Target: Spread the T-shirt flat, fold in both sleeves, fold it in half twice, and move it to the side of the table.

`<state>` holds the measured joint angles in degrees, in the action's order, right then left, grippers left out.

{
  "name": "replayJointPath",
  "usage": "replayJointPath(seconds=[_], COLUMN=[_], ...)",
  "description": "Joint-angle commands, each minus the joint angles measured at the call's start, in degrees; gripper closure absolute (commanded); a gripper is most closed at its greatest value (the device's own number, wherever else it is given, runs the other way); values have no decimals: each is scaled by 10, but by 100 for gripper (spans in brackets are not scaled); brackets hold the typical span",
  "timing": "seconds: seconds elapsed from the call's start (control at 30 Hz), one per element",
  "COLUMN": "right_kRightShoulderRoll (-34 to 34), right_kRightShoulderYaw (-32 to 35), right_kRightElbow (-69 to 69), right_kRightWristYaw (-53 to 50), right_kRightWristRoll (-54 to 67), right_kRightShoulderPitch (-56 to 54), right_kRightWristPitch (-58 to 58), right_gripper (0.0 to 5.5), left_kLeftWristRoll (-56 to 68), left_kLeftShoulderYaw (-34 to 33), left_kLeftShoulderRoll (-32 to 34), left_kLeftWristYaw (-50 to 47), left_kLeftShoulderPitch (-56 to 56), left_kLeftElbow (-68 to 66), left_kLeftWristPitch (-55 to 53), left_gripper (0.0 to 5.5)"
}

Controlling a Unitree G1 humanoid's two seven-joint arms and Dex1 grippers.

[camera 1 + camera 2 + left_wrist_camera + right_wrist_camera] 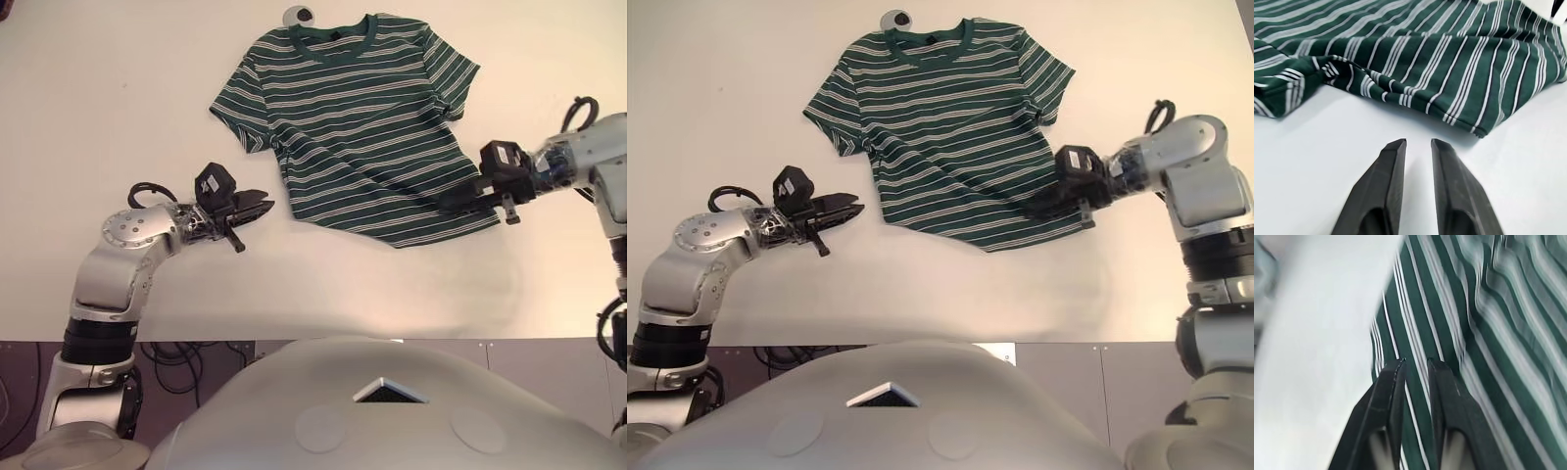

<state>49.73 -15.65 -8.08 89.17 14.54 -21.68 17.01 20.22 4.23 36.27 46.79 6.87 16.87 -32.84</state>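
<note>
The T-shirt [358, 122], dark green with thin white stripes, lies face up on the white table [118, 98], collar at the far side and both short sleeves out. Its left sleeve [1288, 90] is a little bunched. My left gripper [265, 206] rests low over bare table just left of the near left hem corner [1476, 129], fingers close together with nothing between them. My right gripper [446, 201] is over the shirt's near right hem; in the right wrist view its fingers [1393, 382] stand equally close together above flat striped cloth.
A small round white and dark object [298, 15] sits on the table just beyond the collar. Bare tabletop extends left of the shirt and in front of it up to the near edge [196, 338]. Cables hang below that edge.
</note>
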Motion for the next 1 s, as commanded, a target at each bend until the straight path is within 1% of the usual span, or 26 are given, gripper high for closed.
replayJointPath(seconds=[0.03, 0.1, 0.2, 0.27, 0.37, 0.43, 0.5, 0.67, 0.77, 0.87, 0.93, 1.0], right_kRightShoulderRoll=[-45, -74, -114, -129, -135, -134, -128, -116, -117, -120, -120, -117], right_kRightShoulderYaw=[41, 32, 7, 9, 23, 34, 40, 41, 46, 56, 59, 59], right_kRightElbow=[35, 79, 104, 118, 112, 97, 82, 46, 33, 25, 22, 30], right_kRightWristYaw=[-37, -69, -128, -157, -186, -198, -202, -203, -206, -209, -210, -209], right_kRightWristRoll=[57, 63, 38, 43, 44, 45, 41, 15, 12, 17, 16, 14], right_kRightShoulderPitch=[-60, -47, -6, 10, 19, 15, 15, 27, 25, 18, 16, 22], right_kRightWristPitch=[68, 83, 72, 81, 82, 80, 74, 41, 37, 41, 38, 38], right_gripper=[472, 472, 472, 472, 472, 472, 472, 472, 472, 472, 472, 472], left_kLeftWristRoll=[-34, -55, -97, -117, -110, -88, -52, 73, 128, 180, 219, 233], left_kLeftShoulderYaw=[27, 49, 93, 119, 157, 168, 157, 84, 74, 58, 30, 4], left_kLeftShoulderRoll=[7, 2, -13, -29, -48, -57, -66, -115, -150, -159, -152, -139], left_kLeftWristYaw=[-3, -2, -4, -5, 16, 27, 34, 13, -10, -23, -32, -39], left_kLeftShoulderPitch=[-8, -29, -72, -99, -107, -99, -96, -132, -158, -165, -162, -161], left_kLeftElbow=[-18, -42, -90, -113, -90, -57, -20, 51, 82, 115, 134, 133], left_kLeftWristPitch=[19, 29, 58, 72, 65, 48, 22, -59, -100, -135, -157, -164], left_gripper=[462, 462, 462, 462, 462, 462, 462, 462, 462, 462, 462, 462])
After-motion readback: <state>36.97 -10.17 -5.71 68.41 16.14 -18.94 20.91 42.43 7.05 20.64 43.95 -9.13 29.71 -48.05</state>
